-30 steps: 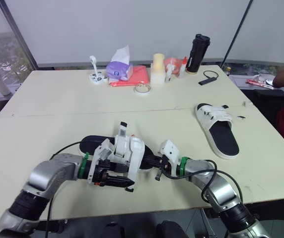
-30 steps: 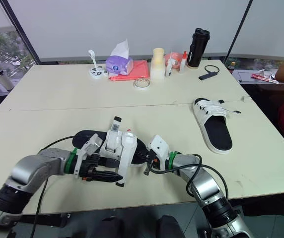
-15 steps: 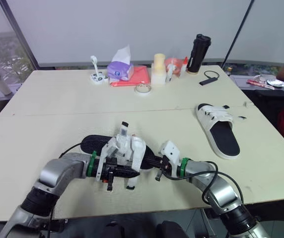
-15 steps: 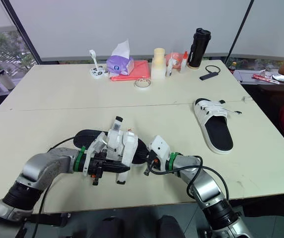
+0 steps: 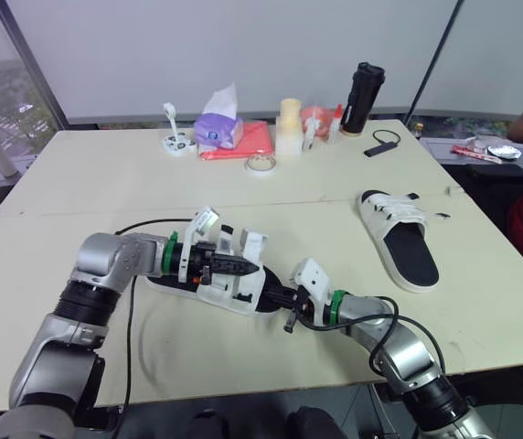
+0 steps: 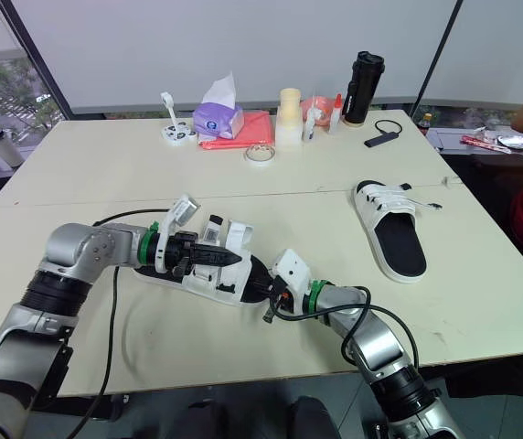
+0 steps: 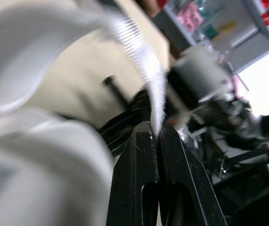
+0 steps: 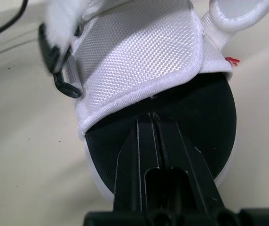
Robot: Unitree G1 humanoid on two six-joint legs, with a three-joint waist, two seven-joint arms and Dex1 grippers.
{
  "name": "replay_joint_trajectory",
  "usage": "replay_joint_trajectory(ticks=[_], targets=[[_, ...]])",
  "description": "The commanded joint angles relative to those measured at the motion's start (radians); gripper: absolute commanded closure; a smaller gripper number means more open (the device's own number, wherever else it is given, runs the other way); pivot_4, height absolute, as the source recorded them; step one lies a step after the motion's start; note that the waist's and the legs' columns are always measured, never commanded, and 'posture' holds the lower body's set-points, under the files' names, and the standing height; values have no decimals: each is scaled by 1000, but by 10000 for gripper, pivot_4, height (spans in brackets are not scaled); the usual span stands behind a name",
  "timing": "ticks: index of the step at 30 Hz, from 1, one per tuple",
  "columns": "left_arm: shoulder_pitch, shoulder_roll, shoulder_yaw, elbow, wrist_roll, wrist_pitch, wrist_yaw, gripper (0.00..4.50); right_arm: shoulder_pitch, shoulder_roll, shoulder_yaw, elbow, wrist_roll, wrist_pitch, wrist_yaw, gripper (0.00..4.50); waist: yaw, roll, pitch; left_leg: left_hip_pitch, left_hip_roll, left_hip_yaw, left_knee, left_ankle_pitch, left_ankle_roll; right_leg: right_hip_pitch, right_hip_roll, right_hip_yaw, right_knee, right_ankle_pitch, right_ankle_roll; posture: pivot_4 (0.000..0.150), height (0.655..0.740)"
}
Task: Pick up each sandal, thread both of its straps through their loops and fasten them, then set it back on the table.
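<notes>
A tissue box [image 5: 218,132] held tissues beyond the near sandal [image 5: 234,294], one of two sandals. Left pincer [image 7: 154,136] clamped its strap [image 7: 144,70]; right pincer [image 8: 152,117], shut, pressed on its sole [image 8: 209,117].

far table [image 5: 106,183] edge: tissue box [image 5: 218,131], tape roll [image 5: 261,165], black bottle [image 5: 360,96] (upright).
</notes>
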Motion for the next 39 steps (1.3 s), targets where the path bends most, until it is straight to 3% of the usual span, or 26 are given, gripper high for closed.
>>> replay_joint_trajectory(ticks=[1,11,32,39], targets=[[-43,0,-16,30,45,-57,-50,44596,36,-15,0,75,-48,36,-30,45000,1,0,0,0,0,0,0,0,0,0,0,0,0,0,0,1500,7400],[-105,-52,14,140,86,-99,-83,44596,46,-8,-2,66,-48,42,-39,45000,4,0,0,0,0,0,1,0,0,1,0,0,0,0,0,1500,7400],[-67,-35,-7,92,94,-32,-164,44596,41,-4,4,77,-53,38,-40,45000,1,0,0,0,0,0,0,0,0,0,0,0,0,0,0,1500,7400],[3,10,-115,77,227,-187,-182,44596,43,-4,4,78,-54,37,-40,45000,1,0,0,0,0,0,0,0,0,0,0,0,0,0,0,1500,7400]])
